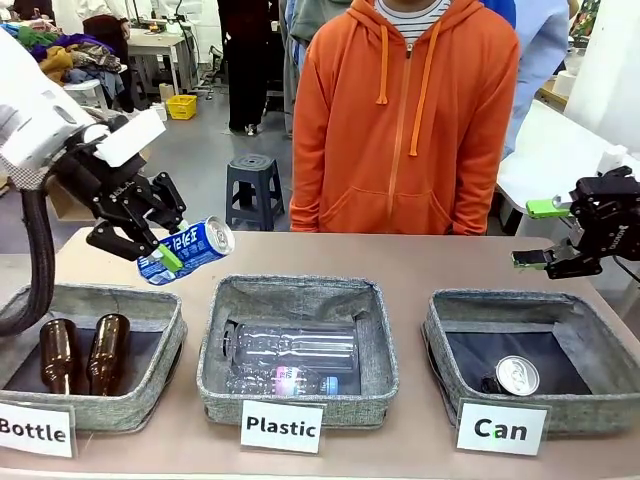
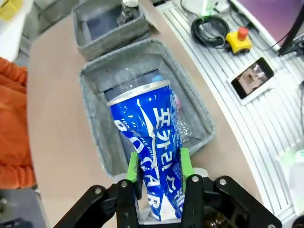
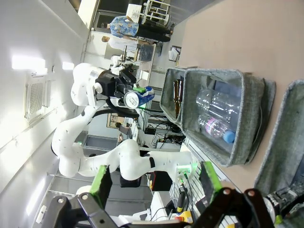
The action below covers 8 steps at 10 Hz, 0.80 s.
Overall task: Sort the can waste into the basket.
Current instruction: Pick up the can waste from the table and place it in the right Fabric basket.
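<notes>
My left gripper (image 1: 165, 252) is shut on a crushed blue can with white print (image 1: 187, 250), held in the air above the table's left side, between the Bottle and Plastic baskets. In the left wrist view the blue can (image 2: 151, 147) sits between the green pads (image 2: 186, 161), with the Plastic basket below it. The Can basket (image 1: 600, 352) stands at the right front and holds a can with a silver round top (image 1: 515, 376). My right gripper (image 1: 538, 234) hovers open above that basket's far right corner; in the right wrist view its fingers (image 3: 211, 176) stand wide apart.
The Bottle basket (image 1: 160, 350) at the left holds two brown glass bottles (image 1: 85, 352). The middle Plastic basket (image 1: 380, 340) holds clear plastic bottles (image 1: 290, 350). A person in an orange hoodie (image 1: 405, 120) stands at the table's far side. White label cards stand along the front edge.
</notes>
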Each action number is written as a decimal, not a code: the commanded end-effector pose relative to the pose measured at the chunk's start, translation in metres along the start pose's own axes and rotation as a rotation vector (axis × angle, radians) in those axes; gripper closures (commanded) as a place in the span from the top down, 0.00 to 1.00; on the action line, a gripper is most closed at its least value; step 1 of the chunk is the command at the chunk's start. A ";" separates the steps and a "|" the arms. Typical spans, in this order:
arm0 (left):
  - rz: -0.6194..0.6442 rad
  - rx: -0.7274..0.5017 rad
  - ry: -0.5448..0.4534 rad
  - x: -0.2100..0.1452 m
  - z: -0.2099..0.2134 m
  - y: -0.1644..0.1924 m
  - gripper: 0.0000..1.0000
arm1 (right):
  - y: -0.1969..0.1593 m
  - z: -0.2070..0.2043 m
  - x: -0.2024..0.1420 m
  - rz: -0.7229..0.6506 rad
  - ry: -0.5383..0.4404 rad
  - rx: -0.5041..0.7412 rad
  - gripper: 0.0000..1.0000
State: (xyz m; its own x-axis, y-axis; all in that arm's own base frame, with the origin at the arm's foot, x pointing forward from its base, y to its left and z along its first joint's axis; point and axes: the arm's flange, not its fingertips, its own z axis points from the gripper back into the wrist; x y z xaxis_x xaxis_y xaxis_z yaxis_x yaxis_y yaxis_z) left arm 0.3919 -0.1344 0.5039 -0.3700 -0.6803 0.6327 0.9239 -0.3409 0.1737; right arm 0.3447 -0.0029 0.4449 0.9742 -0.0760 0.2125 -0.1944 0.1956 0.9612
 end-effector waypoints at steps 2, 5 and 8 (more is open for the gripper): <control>-0.004 0.005 -0.133 0.007 -0.016 0.034 0.39 | 0.031 0.014 -0.007 0.048 0.029 -0.167 1.00; -0.154 -0.086 -0.244 0.125 -0.114 0.117 0.39 | 0.065 0.114 -0.031 0.058 0.091 -0.610 1.00; -0.158 -0.300 -0.338 0.231 -0.216 0.178 0.39 | 0.059 0.192 -0.070 -0.077 -0.118 -0.710 1.00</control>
State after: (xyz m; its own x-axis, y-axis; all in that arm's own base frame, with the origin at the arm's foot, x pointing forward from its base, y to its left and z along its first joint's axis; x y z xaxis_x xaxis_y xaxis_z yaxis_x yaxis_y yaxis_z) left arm 0.4160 -0.4656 0.5100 -0.4306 -0.3390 0.8364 0.7836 -0.6003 0.1601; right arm 0.2424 -0.1730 0.5303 0.9645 -0.1283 0.2308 -0.0420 0.7884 0.6138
